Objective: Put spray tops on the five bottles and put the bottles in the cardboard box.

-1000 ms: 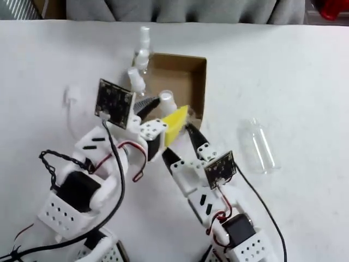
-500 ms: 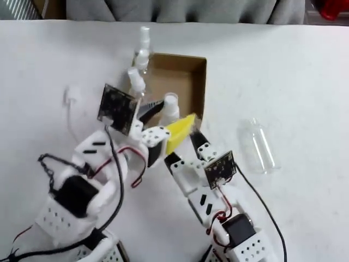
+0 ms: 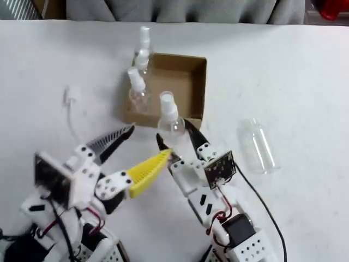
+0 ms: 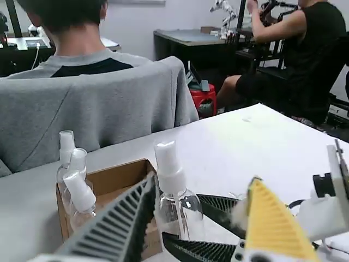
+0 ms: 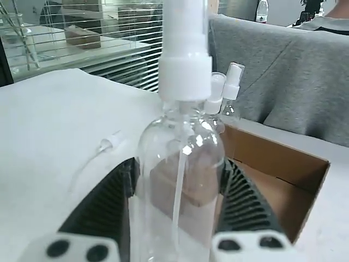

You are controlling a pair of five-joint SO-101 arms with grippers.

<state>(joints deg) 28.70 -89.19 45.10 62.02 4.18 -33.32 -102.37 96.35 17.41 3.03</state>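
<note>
**Right gripper clamps capped bottle at box's near wall; left gripper open**

Cardboard box (image 3: pixel 188 68) sits open-topped mid-desk; the floor that shows is bare brown. Three capped bottles (image 3: pixel 137 90) stand in a row along its left wall, can't tell if inside or just outside it. Right gripper (image 3: pixel 177 137) is closed on the held bottle (image 3: pixel 170 123), one black finger on each side of the clear body. Held bottle is upright, long axis vertical, white spray top up, at the box's near wall. Left gripper (image 3: pixel 151 141) is spread wide, black and yellow fingers apart, beside the held bottle, not touching it. Uncapped bottle (image 3: pixel 260 144) lies on its side on the desk (image 3: pixel 283 71), well right of the box. Loose spray top (image 3: pixel 71 98) with tube lies on the desk left of the box.
</note>
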